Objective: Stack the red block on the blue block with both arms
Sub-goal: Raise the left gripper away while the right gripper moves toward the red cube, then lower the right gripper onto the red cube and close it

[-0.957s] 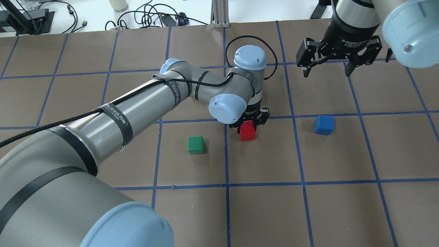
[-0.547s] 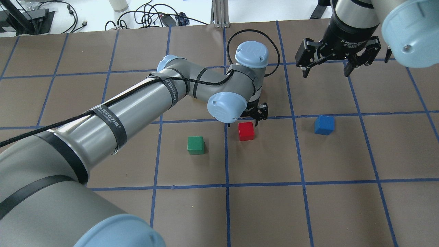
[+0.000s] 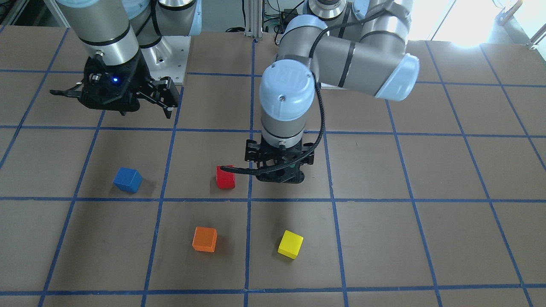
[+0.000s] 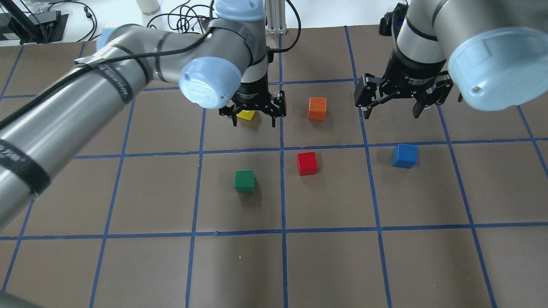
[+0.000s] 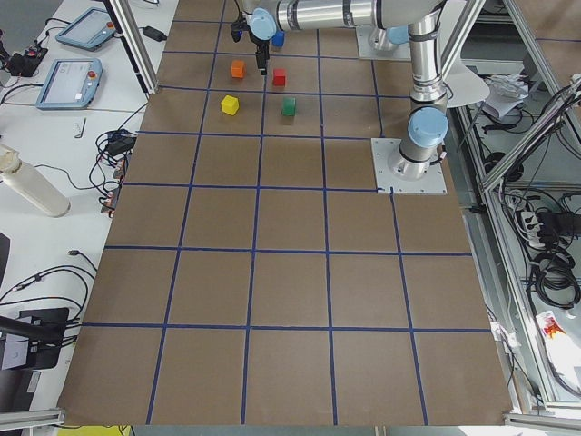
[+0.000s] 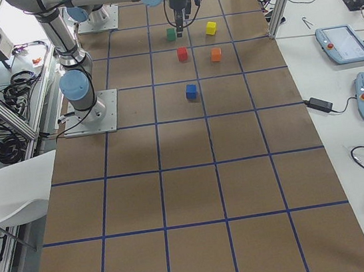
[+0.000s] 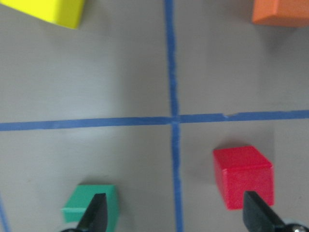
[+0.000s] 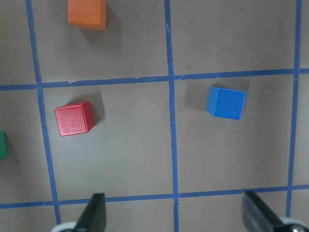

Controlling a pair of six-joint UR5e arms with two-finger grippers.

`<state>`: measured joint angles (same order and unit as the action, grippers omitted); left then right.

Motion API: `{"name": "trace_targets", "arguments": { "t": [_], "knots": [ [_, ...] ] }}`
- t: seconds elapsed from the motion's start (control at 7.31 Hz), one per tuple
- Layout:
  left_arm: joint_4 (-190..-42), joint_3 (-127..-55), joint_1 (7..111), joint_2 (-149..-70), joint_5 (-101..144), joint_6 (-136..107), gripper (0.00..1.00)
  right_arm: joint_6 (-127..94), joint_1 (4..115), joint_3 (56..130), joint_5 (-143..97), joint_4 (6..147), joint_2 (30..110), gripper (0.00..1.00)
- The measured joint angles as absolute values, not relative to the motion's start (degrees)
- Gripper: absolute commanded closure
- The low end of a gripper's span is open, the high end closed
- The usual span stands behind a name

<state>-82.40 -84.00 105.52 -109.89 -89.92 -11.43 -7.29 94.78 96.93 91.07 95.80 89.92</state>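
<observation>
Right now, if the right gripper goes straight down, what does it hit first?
Probably bare table; the blue block lies off the line of the right gripper, though depth is unclear.

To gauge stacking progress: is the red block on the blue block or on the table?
On the table. The red block lies flat on it, well apart from the blue block, in every view.

Red block [image 4: 307, 163] and blue block [image 4: 404, 155] rest flat, well apart.

Red block [image 4: 307, 163], blue block [image 4: 404, 155]: bare tabletop [image 4: 334, 265] all round each. Green block [image 4: 244, 180] nearest, well apart from red.
</observation>
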Motion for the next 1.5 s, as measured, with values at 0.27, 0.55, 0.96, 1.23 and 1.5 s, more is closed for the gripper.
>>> {"name": "trace_targets", "arguments": {
  "t": [0.27, 0.55, 0.96, 1.23, 1.5],
  "knots": [
    [-88.9, -84.54, 98.76, -103.48, -90.01, -2.42, 0.0, -10.24, 97.17, 105.79, 91.15, 107.86, 88.59, 0.0],
    [-91.79, -88.18, 93.33, -97.28, -89.89, 5.34, 0.0, -12.47, 97.8, 115.79, 91.07, 122.65, 87.57, 0.0],
    [-87.24, -94.68, 90.79, -90.62, -89.77, 8.11, 0.0, -13.34, 99.36, 120.85, 91.06, 132.92, 83.91, 0.0],
    [-83.59, -96.89, 90.63, -89.45, -89.56, 8.31, 0.0, -15.57, 101.41, 120.96, 91.05, 137.45, 80.45, 0.0],
    [-82.4, -98.3, 90.66, -88.72, -89.46, 7.98, 0.0, -18.05, 102.4, 120.05, 90.09, 140.33, 78.15, 0.0]
  ]
}}
